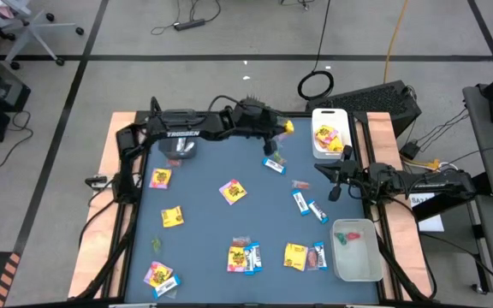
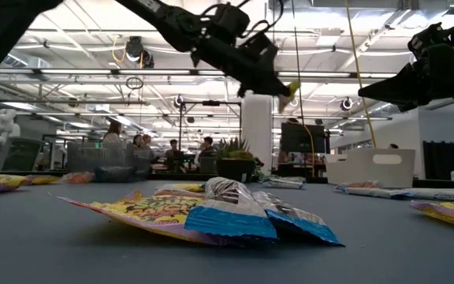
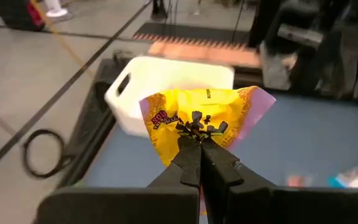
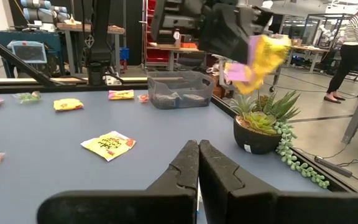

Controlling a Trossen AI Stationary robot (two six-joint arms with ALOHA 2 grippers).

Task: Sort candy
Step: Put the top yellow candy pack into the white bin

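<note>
A large open robotics lab or workshop: exposed ceiling trusses (image 2: 93, 75) with strip lights, taped lines on a grey concrete floor (image 1: 229, 38), and loose cables (image 1: 315, 84). Behind the closed right gripper (image 4: 198, 149) stand equipment racks (image 4: 55, 28), and people (image 2: 172, 154) sit at distant benches.

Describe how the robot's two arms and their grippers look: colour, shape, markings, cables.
Both arms are dark, nearly black, built of rounded jointed segments. The left arm bears white lettering along its upper link; the right arm has a white label near its base, and black cables run beside it. The left gripper and right gripper each end in two slim, tapering dark fingers with ridged edges.
</note>
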